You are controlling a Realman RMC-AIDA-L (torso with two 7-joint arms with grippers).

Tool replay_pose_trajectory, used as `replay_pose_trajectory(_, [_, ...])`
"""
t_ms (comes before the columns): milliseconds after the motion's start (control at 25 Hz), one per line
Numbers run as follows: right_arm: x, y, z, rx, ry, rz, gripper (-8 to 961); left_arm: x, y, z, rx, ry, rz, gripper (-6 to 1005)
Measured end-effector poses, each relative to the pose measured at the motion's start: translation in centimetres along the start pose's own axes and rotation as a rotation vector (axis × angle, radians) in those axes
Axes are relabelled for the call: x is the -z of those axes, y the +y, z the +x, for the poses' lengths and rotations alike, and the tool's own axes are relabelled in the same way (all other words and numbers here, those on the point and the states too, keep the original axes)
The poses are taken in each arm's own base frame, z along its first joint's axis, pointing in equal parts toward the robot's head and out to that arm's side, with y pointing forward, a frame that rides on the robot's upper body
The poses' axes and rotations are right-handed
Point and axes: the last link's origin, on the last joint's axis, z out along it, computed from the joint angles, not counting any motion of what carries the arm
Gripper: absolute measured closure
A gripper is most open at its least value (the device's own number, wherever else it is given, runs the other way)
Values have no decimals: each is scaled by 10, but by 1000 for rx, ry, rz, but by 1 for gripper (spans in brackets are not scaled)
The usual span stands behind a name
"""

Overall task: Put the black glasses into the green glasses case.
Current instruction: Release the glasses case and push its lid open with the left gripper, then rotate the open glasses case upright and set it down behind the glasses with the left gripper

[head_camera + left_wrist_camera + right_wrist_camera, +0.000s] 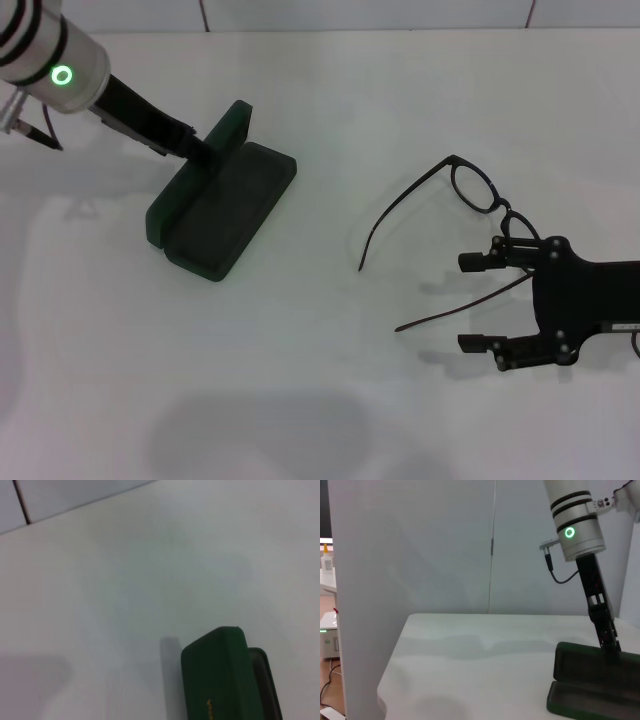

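Zero items cased | green glasses case [222, 206] open, left gripper [200, 152] at lid, jaw state unclear | black glasses [455, 215] on table, one temple below spread jaws of right gripper [478, 303] | grasp, transfer pending

My left arm [45, 60]: white cylinder, black bands, glowing green ring light [62, 75], thin black cable. My right gripper [478, 304]: matte black, two blunt fingers, small screws.

Plain white bench [300, 400]. Carries: one dark green rectangular hard glasses case [222, 205], lid open and standing upright, on the left half; one pair of thin black-framed eyeglasses [455, 215], temple arms unfolded, on the right half, well apart from the case.
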Motion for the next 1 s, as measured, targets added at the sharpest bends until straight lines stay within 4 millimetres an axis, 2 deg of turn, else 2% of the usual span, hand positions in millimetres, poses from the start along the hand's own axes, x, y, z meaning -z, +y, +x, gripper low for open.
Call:
replay_pose_trajectory(600, [0,-1,-1,0,-5,6,157,-5,5,-2,-39,-23,3,251])
replay_pose_trajectory(800, [1,0,0,-2,-5,7,157,-4,5,-2,-40,-21,4,464])
replay_pose_trajectory(1000, [1,0,0,-2,-5,7,157,-4,5,-1,-41,-20,5,598])
